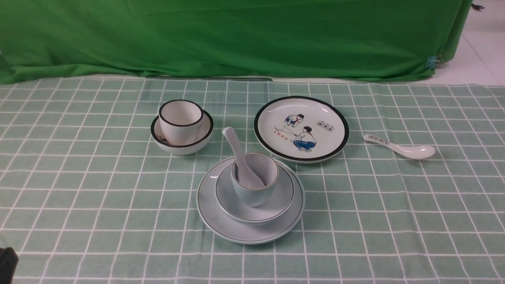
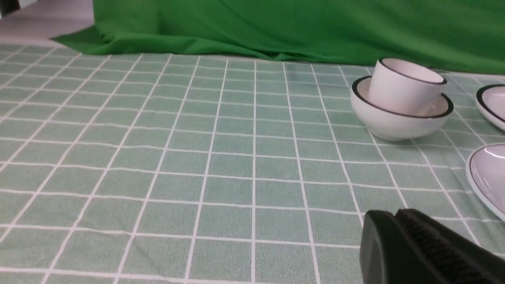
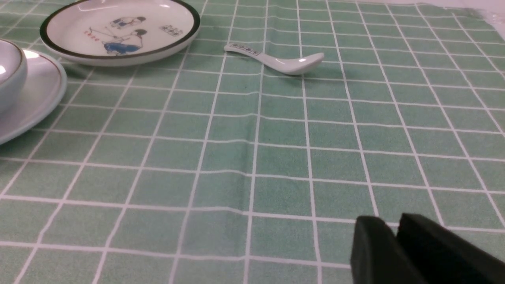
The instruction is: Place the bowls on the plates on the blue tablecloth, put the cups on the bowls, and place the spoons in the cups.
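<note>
Two black grippers are hovering empty: left gripper (image 2: 394, 236) closed, right gripper (image 3: 394, 244) barely parted. Plain white ceramic spoon (image 1: 242, 163) is standing in pale blue ceramic cup (image 1: 256, 185).

The tablecloth (image 1: 79, 189) lies flat, pale green with a white grid. The pale blue plate (image 1: 213, 221) lies ahead of and between the two grippers, carrying the pale blue bowl (image 1: 276, 203), the upright pale blue cup (image 1: 256, 193) and the plain spoon (image 1: 240, 157), handle leaning up and out. The white bowl (image 1: 197, 144) lies directly on the cloth, far ahead of the left gripper (image 2: 398, 236), and holds the tilted white cup (image 1: 180, 122). The cartoon plate (image 1: 272, 114) lies bare beyond the pale blue set. The marked spoon (image 1: 398, 146) lies bowl-up on the cloth, far ahead of the right gripper (image 3: 394, 240).
</note>
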Motion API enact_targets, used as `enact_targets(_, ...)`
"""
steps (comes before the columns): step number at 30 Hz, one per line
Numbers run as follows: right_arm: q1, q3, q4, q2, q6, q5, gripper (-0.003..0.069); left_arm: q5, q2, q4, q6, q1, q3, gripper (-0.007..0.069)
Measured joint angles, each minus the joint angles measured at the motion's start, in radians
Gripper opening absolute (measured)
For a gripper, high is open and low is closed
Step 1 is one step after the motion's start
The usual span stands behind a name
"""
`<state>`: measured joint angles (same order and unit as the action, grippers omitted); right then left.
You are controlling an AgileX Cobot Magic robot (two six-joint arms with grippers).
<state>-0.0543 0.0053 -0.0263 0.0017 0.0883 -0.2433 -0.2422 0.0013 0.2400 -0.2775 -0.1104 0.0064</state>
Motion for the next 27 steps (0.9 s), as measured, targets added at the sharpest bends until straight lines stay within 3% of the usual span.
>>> enact_targets(27,0.000,0.000,0.000,0.000,0.000,0.001,0.0196,-0.001,0.000,-0.012,-0.002,-0.001,0.000,0.0010)
